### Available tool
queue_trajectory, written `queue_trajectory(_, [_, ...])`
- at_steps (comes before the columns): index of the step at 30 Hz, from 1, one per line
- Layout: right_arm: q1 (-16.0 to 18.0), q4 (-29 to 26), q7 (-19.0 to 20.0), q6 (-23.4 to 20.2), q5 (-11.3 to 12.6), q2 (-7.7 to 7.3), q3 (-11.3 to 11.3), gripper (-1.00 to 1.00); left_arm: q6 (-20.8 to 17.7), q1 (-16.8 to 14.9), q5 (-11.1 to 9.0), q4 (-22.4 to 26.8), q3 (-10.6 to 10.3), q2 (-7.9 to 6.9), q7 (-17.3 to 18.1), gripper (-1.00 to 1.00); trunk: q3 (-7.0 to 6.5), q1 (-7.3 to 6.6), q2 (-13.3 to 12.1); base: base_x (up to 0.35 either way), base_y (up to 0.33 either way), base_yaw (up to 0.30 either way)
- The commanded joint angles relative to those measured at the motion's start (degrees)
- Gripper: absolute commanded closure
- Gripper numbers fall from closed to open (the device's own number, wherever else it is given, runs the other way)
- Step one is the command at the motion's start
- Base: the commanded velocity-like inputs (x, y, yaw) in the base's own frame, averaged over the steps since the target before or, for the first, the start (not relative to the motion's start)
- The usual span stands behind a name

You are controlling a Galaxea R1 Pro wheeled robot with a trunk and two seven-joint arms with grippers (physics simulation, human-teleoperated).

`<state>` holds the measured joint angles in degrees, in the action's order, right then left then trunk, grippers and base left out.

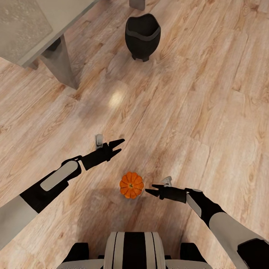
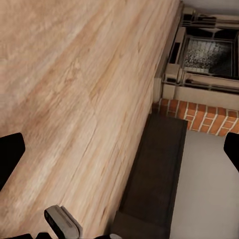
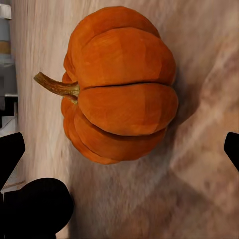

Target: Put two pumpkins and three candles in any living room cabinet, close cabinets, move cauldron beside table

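I am seeing the right gripper (image 1: 148,189) hanging low over the wooden floor (image 1: 194,112) with its jaws spread wide, nothing pinched between them. The pumpkin (image 1: 131,185) is sitting on the floor just ahead of those jaw tips, close to them but not touching; in the right wrist view the pumpkin (image 3: 118,83) is lying centred in front of the opening, stem (image 3: 56,85) pointing sideways, with the two dark fingertips (image 3: 10,155) standing well apart at either edge. I am holding the left gripper (image 1: 118,146) above bare floor, jaws also spread and empty, the pumpkin lying off to its side and nearer the robot's base. The cauldron (image 1: 142,36) is standing upright well beyond both sets of jaws, near the grey leg (image 1: 61,63) of the glass-topped table (image 1: 26,26). The left wrist view is showing a dark cabinet (image 2: 152,184) beside a brick-based fireplace (image 2: 204,64).
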<state>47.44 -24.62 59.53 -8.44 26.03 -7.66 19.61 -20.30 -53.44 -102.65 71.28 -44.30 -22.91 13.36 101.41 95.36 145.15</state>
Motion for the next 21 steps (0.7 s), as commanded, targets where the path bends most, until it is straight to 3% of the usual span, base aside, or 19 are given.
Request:
queue_trajectory(1, [0.0, 0.0, 0.3, 0.0, 0.0, 0.01, 0.0, -1.0, 0.0, 0.0, 0.0, 0.0, 0.0, -0.01, 0.0, -1.0, 0.23, 0.02, 0.0, 0.0, 0.0, 0.0])
queue_trajectory(5, [0.0, 0.0, 1.3, 0.0, 0.1, -0.01, 0.0, -1.0, 0.0, 0.0, 0.0, 0.0, 0.0, 0.0, 0.0, -1.0, 1.11, 0.13, 0.1, 0.0, 0.0, 0.0])
queue_trajectory(11, [0.0, 0.5, 1.4, 0.0, 0.1, -0.07, -0.2, -1.0, 0.0, 0.0, 0.0, 0.0, 0.0, 0.02, 0.0, -1.0, 1.11, 0.13, 0.1, 0.0, 0.0, 0.0])
queue_trajectory(15, [0.0, 1.8, 5.6, 0.0, 0.0, -0.07, -3.7, -1.0, 0.0, 0.0, 0.0, 0.0, 0.0, 0.04, 0.0, -1.0, 2.0, 0.23, 0.1, 0.0, 0.0, 0.0])
queue_trajectory(21, [0.0, 2.3, 8.0, 0.0, -0.1, -0.13, -5.0, -1.0, 0.0, 0.0, 0.0, 0.0, 0.0, 0.06, 0.0, -1.0, 2.44, 0.28, 0.1, 0.0, 0.0, 0.0])
